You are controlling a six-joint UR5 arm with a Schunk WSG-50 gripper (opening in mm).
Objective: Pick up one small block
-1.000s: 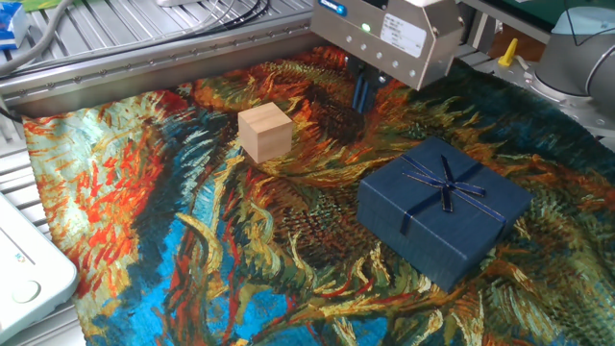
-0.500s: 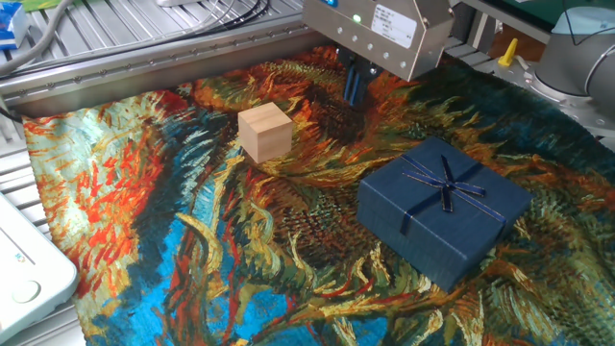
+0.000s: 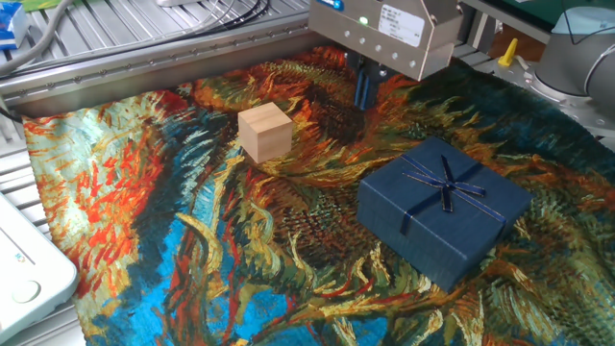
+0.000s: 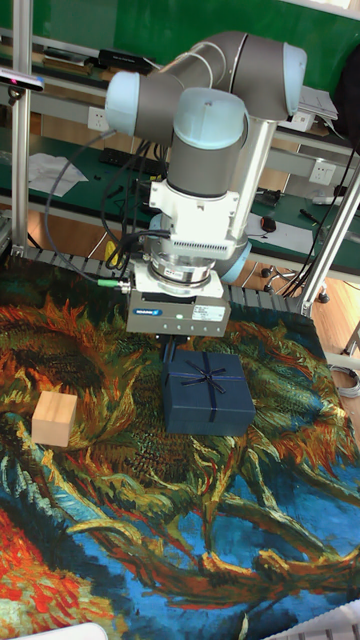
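Observation:
The small block (image 3: 265, 133), a pale tan wooden cube, sits on the painted cloth at centre left; the tall fixed view has the block (image 4: 54, 418) at the left edge. My gripper (image 3: 363, 88) hangs to the block's right and further back, well apart from it, just off the far corner of the blue box. Its fingers stand close together with nothing between them, and the grey gripper body hides their upper part. In the tall fixed view the gripper (image 4: 169, 349) sits right behind the box.
A navy gift box (image 3: 444, 211) with a ribbon bow lies right of centre, also seen in the tall view (image 4: 208, 392). A metal rail (image 3: 144, 77) borders the cloth at the back. A white device (image 3: 24, 269) sits at the left edge.
The gripper shifted slightly left and then back right, ending close to where it was a second ago. The block and the box have not moved.

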